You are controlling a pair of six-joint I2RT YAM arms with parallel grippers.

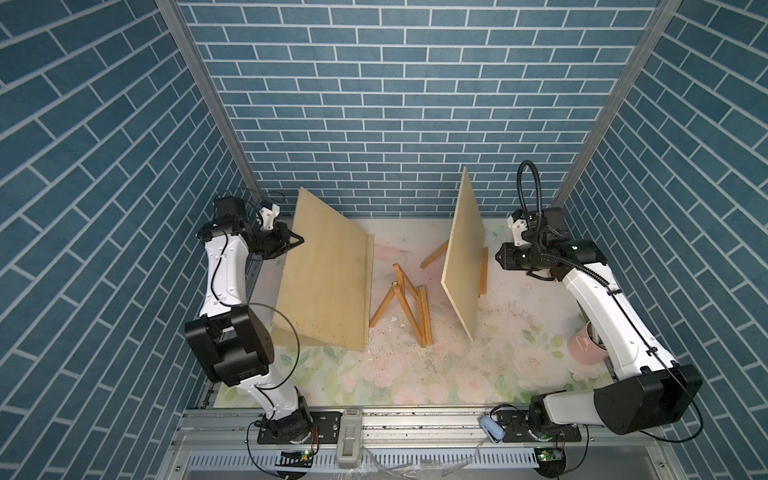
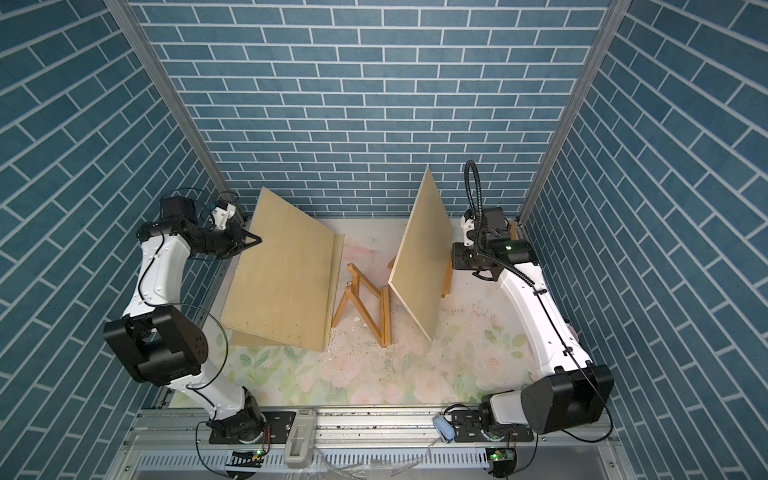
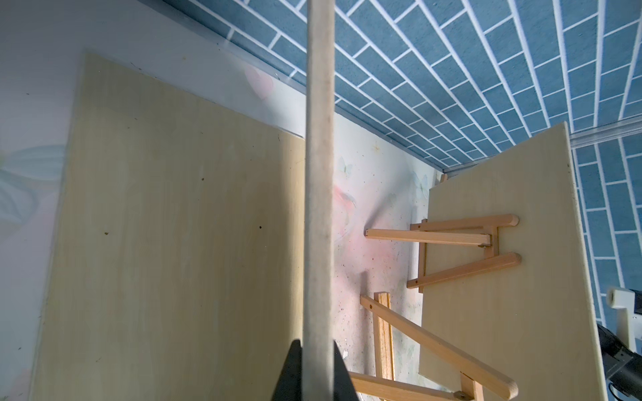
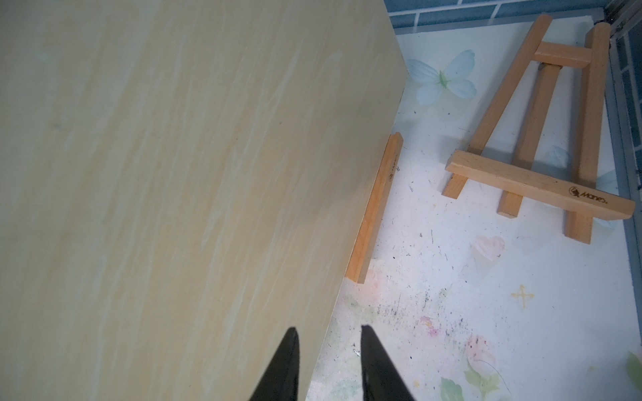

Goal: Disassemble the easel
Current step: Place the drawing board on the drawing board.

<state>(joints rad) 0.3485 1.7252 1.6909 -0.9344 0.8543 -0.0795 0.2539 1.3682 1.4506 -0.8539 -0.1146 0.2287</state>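
Observation:
My left gripper (image 1: 300, 240) (image 2: 259, 240) (image 3: 318, 347) is shut on the upper edge of a pale wooden board (image 1: 328, 270) (image 2: 286, 266). The board is tilted up on the left side of the table. In the left wrist view it appears edge-on (image 3: 318, 173). A second board (image 1: 463, 257) (image 2: 419, 257) (image 4: 173, 173) leans on a small wooden easel (image 3: 462, 243), and its ledge (image 4: 375, 208) shows at the board's foot. My right gripper (image 1: 496, 255) (image 4: 328, 343) is open just beside that board, with nothing gripped. Another easel (image 1: 405, 303) (image 2: 365, 303) stands between the boards.
Another board (image 1: 291, 338) (image 3: 156, 243) lies flat under the tilted one. A further easel (image 4: 542, 139) lies flat by the back right wall. A pink cup (image 1: 586, 343) sits beside the right arm. Blue brick walls close the back and both sides. White crumbs litter the floral mat (image 1: 415, 374).

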